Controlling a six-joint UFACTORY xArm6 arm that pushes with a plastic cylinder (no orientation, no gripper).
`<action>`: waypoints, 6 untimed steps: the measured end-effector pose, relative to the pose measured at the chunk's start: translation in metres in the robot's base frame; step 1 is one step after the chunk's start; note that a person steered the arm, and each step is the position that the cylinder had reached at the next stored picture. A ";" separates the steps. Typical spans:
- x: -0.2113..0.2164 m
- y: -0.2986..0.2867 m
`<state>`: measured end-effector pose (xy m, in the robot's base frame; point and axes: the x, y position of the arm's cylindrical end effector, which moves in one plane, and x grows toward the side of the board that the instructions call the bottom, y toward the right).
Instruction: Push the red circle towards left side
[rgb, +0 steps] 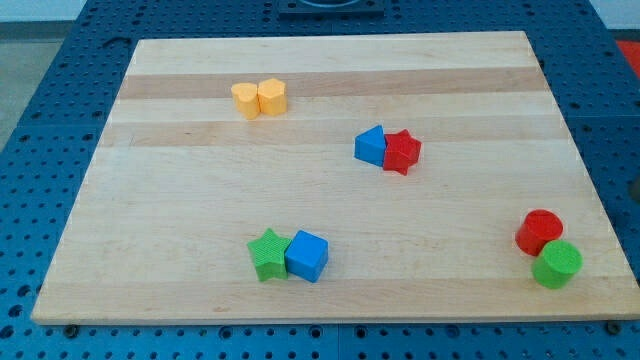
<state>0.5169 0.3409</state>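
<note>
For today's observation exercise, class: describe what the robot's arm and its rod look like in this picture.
Neither shows. No arm, rod or tip is in the view, so colour, shape and cabling cannot be told. Only the wooden board with its blocks appears, among them the red circle touching the green circle.

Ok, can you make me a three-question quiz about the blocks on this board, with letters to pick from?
1. Where is the red circle?
A. the view's top left
B. the view's bottom right
C. the middle

2. How many blocks are on the board?
A. six
B. eight
C. ten

3. The red circle and the green circle are:
A. touching
B. far apart
C. stacked

Answers: 1 B, it sits near the view's bottom right corner. 2 B, four pairs show. 3 A, their edges meet. My tip is not in view.
</note>
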 end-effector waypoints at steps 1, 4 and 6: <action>0.016 -0.013; 0.016 -0.214; -0.010 -0.238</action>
